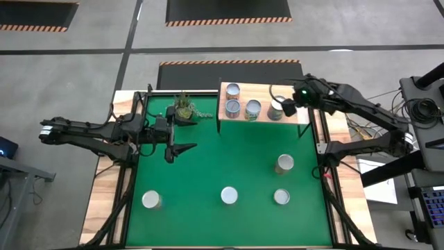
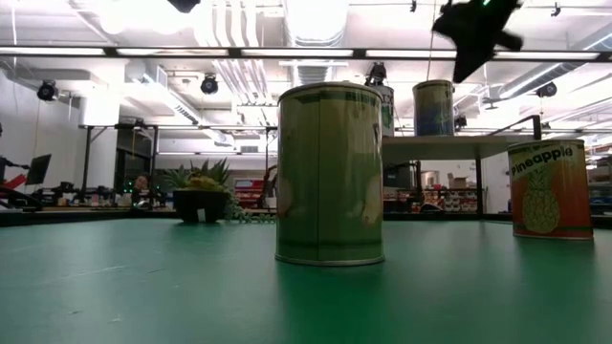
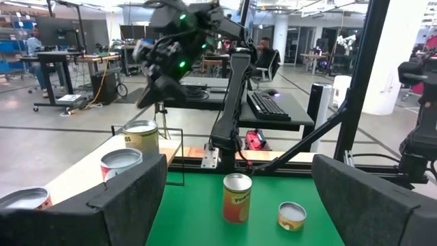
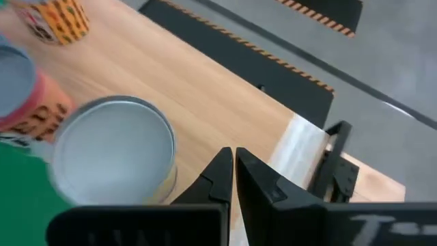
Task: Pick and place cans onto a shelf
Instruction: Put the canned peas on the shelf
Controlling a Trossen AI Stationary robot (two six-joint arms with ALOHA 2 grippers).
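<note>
The light-wood shelf [image 1: 298, 117] stands at the table's far side and carries several cans, the rightmost being a silver-topped one [image 1: 275, 110]. My right gripper [image 1: 286, 105] hovers just right of that can, above the shelf, and is shut on nothing. The right wrist view shows its closed fingertips [image 4: 232, 156] beside the can's round top [image 4: 113, 147]. On the green mat stand more cans [image 1: 285, 163] [image 1: 229, 196] [image 1: 281, 197] [image 1: 151, 201]. My left gripper [image 1: 182, 148] waits open over the mat's left half, its fingers [image 3: 130, 198] wide apart.
A small potted plant [image 1: 184, 107] sits on the mat left of the shelf. In the low view a greenish can [image 2: 330, 172] stands close in front and a pineapple can [image 2: 548, 188] to its right. Black frame rails run along the table's sides.
</note>
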